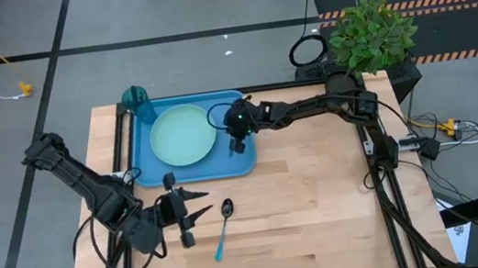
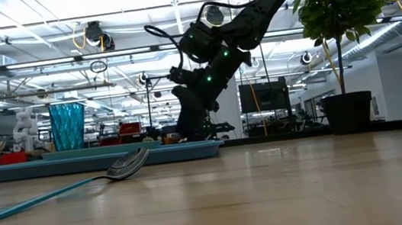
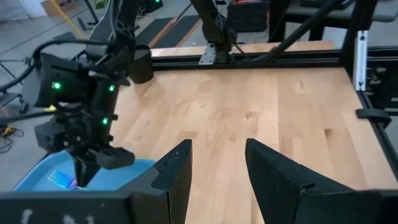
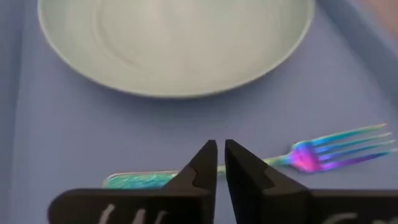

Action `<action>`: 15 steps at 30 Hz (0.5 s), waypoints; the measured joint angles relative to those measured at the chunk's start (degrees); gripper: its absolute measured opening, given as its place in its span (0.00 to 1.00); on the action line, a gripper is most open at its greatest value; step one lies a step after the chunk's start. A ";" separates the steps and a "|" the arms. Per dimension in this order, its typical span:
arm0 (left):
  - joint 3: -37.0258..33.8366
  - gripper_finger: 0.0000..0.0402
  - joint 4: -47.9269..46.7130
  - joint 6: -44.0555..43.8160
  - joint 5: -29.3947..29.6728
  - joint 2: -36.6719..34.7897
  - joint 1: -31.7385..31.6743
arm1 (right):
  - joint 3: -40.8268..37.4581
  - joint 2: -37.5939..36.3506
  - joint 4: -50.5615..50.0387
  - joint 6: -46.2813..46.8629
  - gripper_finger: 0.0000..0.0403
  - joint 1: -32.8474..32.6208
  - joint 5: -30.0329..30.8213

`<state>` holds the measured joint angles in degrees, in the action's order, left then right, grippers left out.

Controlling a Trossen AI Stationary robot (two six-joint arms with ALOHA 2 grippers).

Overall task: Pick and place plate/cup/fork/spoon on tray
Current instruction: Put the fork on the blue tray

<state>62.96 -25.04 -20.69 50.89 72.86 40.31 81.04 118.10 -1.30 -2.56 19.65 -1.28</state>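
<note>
plate (image 1: 183, 135), cup (image 1: 135, 98) and fork (image 4: 323, 152) already sit on the blue tray (image 1: 146, 169); only the spoon (image 1: 224, 228) remains on the bare wood table (image 1: 321, 197). right gripper (image 4: 221, 163) sits low over the fork's iridescent tines, fingers nearly closed, gripping the handle as far as one can tell. left gripper (image 1: 204, 203) hovers partly open and empty beside the spoon's glossy dark bowl.

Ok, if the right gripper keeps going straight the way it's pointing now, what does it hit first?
The right gripper points down at the tray, with the fork lying crosswise just beyond its nearly closed fingertips. It would most likely meet the fork's handle first, then the tray floor, though the remaining gap is unclear.
</note>
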 joint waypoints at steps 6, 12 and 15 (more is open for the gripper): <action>0.00 0.38 -0.51 -0.04 -0.01 0.00 -1.73 | 0.06 -0.11 -1.74 -5.40 0.00 2.78 -0.17; 0.00 0.38 -1.67 -0.20 0.00 0.00 -2.54 | 0.06 -0.11 -5.38 -5.73 0.00 3.66 -0.37; 0.00 0.38 -2.31 -0.22 -0.02 0.00 -2.53 | 0.07 0.42 -4.71 -3.09 0.00 3.04 -0.40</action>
<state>62.96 -27.35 -20.91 50.87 72.86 37.78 81.11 118.53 -6.00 -5.66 22.69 -1.68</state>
